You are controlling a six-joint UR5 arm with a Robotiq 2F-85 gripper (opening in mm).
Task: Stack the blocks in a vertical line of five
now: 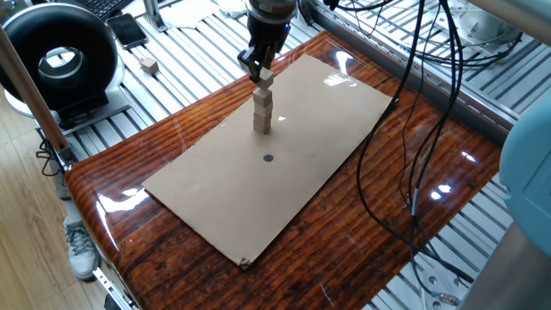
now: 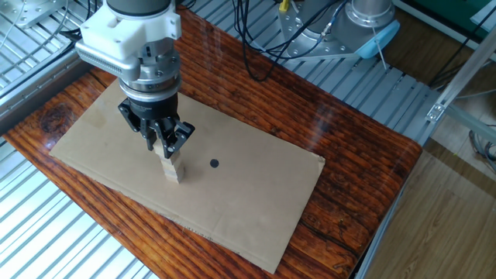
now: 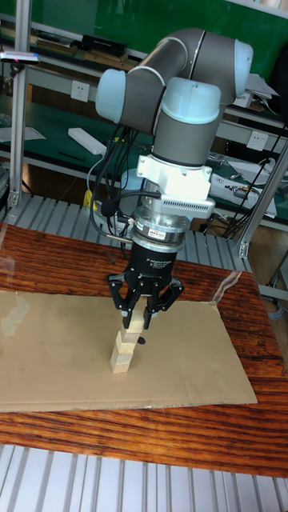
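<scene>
A short stack of tan blocks (image 1: 263,116) stands upright on the brown cardboard sheet (image 1: 258,198), just behind the black dot (image 1: 268,158). My gripper (image 1: 261,76) hangs straight above it, shut on one more block (image 1: 266,78). This block sits at the very top of the stack, slightly offset. Whether it rests on the block below I cannot tell. The other fixed view shows the gripper (image 2: 165,147) covering the top of the stack (image 2: 173,170). In the tall view the gripper (image 3: 133,316) clasps the top block over the lower ones (image 3: 122,360). A single block (image 1: 150,65) lies on the metal slats at the far left.
The cardboard (image 2: 232,201) covers the middle of the glossy wooden table (image 1: 405,215). A black round device (image 1: 60,65) stands off the table at the left. Black cables (image 1: 413,129) hang over the table's right side. Metal slats surround the table.
</scene>
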